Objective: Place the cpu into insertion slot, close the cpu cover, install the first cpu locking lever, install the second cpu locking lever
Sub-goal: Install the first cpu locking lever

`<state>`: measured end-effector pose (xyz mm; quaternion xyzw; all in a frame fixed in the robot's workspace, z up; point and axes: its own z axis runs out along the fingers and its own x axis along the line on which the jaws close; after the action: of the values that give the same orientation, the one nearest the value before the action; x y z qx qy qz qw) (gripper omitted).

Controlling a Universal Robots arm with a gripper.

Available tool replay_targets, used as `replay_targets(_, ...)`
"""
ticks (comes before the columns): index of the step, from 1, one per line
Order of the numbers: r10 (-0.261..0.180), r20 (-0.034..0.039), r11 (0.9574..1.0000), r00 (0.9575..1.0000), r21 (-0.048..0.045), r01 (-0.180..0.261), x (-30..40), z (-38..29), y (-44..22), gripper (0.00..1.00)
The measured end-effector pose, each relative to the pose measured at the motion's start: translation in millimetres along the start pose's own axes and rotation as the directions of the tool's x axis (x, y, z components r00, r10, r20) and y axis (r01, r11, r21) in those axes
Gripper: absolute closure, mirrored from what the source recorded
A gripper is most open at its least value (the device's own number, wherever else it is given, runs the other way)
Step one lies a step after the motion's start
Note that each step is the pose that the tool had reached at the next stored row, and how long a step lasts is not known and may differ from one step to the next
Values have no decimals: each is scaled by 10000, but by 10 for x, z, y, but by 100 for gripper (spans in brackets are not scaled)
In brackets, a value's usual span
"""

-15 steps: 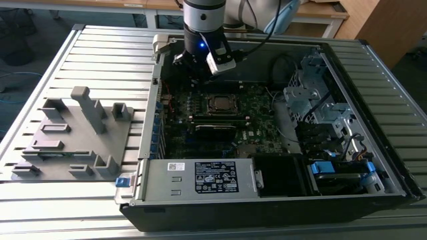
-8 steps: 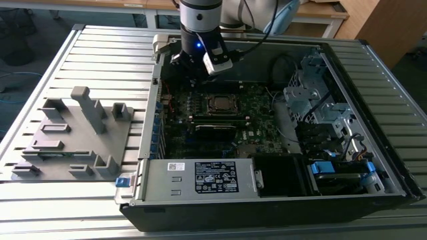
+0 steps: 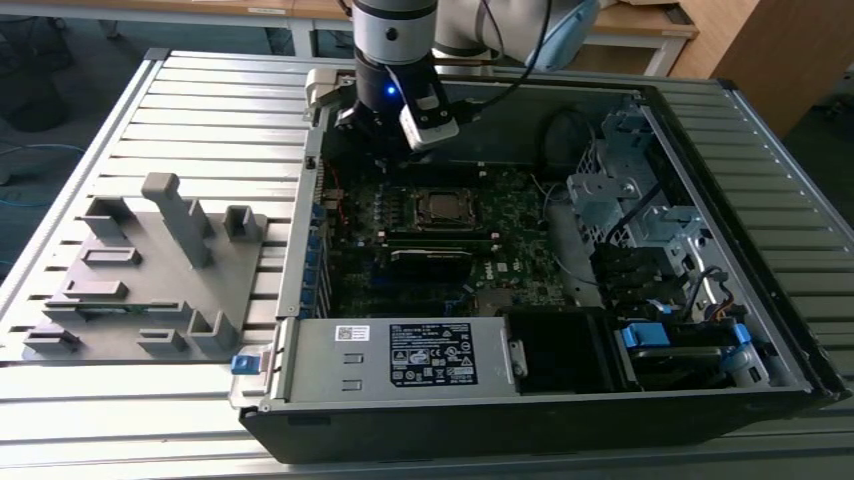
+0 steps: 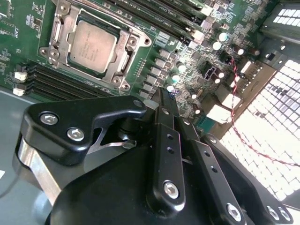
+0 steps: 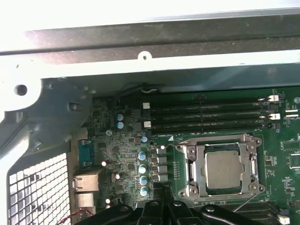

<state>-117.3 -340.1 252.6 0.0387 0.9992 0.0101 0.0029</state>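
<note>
Exterior view first: empty gripper beside the seated cpu

Exterior view: a white printed label [image 3: 434,353] marks the open case on a slatted metal table [image 3: 200,100]. The gripper [image 3: 379,140] hangs near the cpu [image 3: 438,207].
Second wrist view: fingers [image 4: 161,110] are pressed together and empty. The cpu lies beyond their tips, framed by the cpu cover [image 4: 121,58].
First wrist view: the cpu sits just beside the fingertips.

Bright daylight, blown-out glare through grille [image 4: 274,124]

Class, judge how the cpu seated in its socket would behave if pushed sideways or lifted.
The cpu looks a flat, rigid, metal-faced square, so probably stiff and unlikely to roll. Its smooth face may be slippery. The cpu cover frames it, so a sideways push likely moves nothing.
</note>
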Motion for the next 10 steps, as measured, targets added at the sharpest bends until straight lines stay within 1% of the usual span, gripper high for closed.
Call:
replay_targets(1,0,-1,10000,10000,-25,0,7,0,-1,90)
replay_targets(4,0,-11,9999,10000,-143,0,20,0,-6,90)
replay_targets(6,2,-15,9998,10000,-195,-2,22,0,-6,90)
replay_targets(7,0,-19,9997,10000,-252,-1,23,0,-7,90)
replay_targets(9,2,-39,9987,10000,-517,-4,26,0,-8,90)
replay_targets(10,3,-52,9977,10000,-681,-7,27,0,-9,90)
